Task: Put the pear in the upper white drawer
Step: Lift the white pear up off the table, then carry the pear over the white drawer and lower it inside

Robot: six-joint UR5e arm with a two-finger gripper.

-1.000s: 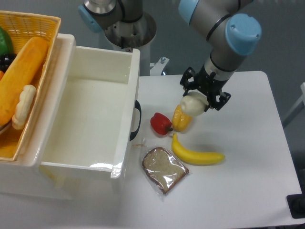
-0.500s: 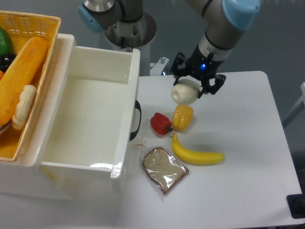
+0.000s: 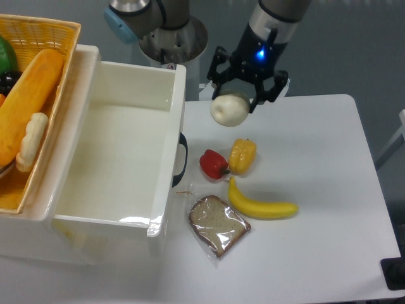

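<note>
My gripper (image 3: 231,104) is shut on the pear (image 3: 228,109), a pale cream-white rounded fruit, and holds it in the air above the table's far side. The pear hangs just right of the upper white drawer (image 3: 171,130), a deep glossy white bin with a dark handle (image 3: 182,159) on its front. The drawer stands open and nothing lies inside it.
A yellow bell pepper (image 3: 242,156), a red pepper (image 3: 213,164), a banana (image 3: 259,204) and a bagged slice of bread (image 3: 218,225) lie on the white table. A woven yellow basket (image 3: 39,33) with bread and produce sits at the far left.
The gripper has lifted the pear up off the table beside the yellow pepper and carried it left and away from the camera, toward the drawer.
</note>
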